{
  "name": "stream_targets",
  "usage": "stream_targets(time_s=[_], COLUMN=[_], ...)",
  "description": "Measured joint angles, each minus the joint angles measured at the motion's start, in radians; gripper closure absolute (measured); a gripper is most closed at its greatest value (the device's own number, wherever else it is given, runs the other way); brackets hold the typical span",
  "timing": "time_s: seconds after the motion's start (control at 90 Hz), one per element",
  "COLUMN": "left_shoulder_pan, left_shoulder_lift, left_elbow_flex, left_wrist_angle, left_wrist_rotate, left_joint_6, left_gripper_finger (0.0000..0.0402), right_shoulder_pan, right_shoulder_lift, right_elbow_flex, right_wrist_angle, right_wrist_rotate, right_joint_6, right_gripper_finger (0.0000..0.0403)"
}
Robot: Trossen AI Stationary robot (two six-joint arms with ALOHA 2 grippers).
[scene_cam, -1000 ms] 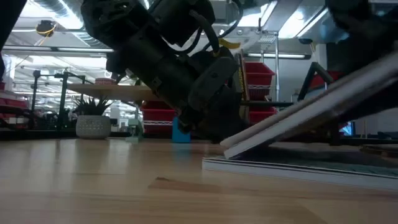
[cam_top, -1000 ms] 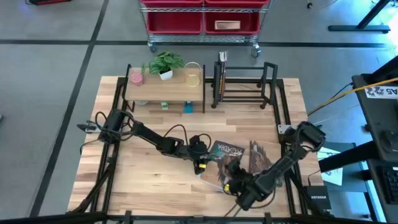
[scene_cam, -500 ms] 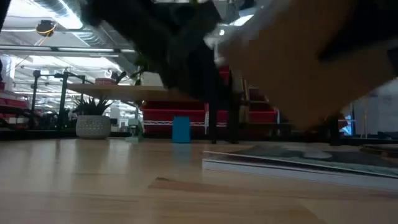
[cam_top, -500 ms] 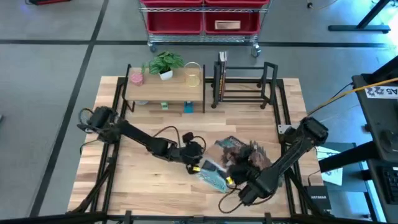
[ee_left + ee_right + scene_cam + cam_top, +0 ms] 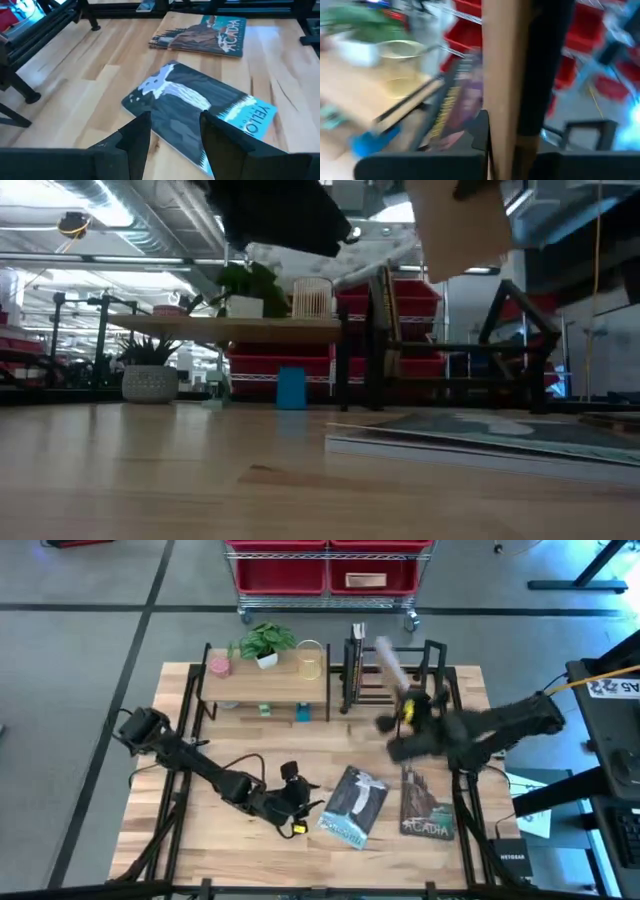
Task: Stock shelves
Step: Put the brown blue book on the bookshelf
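Clamped edge-on in the right gripper above the black open-frame metal book rack: a thin tan-covered book, likely light, stiff and slick, best pinched near the spine; left gripper parted over the table.

A metal cart on wheels with red bins stands on the grey floor behind the light wooden table. A black desk with a yellow cable is at the right side.
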Motion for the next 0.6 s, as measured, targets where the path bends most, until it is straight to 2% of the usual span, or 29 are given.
stream_targets(time_s=[0.089, 0.211, 0.3, 0.422, 0.6], left_shoulder_pan=[-0.016, -0.03, -0.033, -0.041, -0.051], left_shoulder_lift=[0.0, 0.0, 0.0, 0.0, 0.0], left_elbow_flex=[0.0, 0.0, 0.0, 0.0, 0.0], left_wrist_angle=[0.003, 0.006, 0.006, 0.003, 0.003], left_wrist_rotate=[-0.011, -0.046, -0.055, -0.055, -0.056], left_joint_6=[-0.004, 0.007, 0.0, -0.002, -0.002], left_gripper_finger=[0.0249, 0.0249, 0.0249, 0.0249, 0.0249], right_shoulder_pan=[-0.168, -0.367, -0.486, -0.59, -0.643], right_shoulder_lift=[-0.041, -0.043, -0.015, 0.048, 0.146], right_elbow_flex=[0.0, -0.001, -0.001, -0.002, -0.002], right_wrist_angle=[0.106, 0.316, 0.408, 0.396, 0.403], right_wrist_rotate=[-0.142, -0.424, -0.587, -0.659, -0.747], right_joint_6=[-0.107, -0.325, -0.384, -0.364, -0.354], right_gripper_finger=[0.0401, 0.0401, 0.0401, 0.0401, 0.0401])
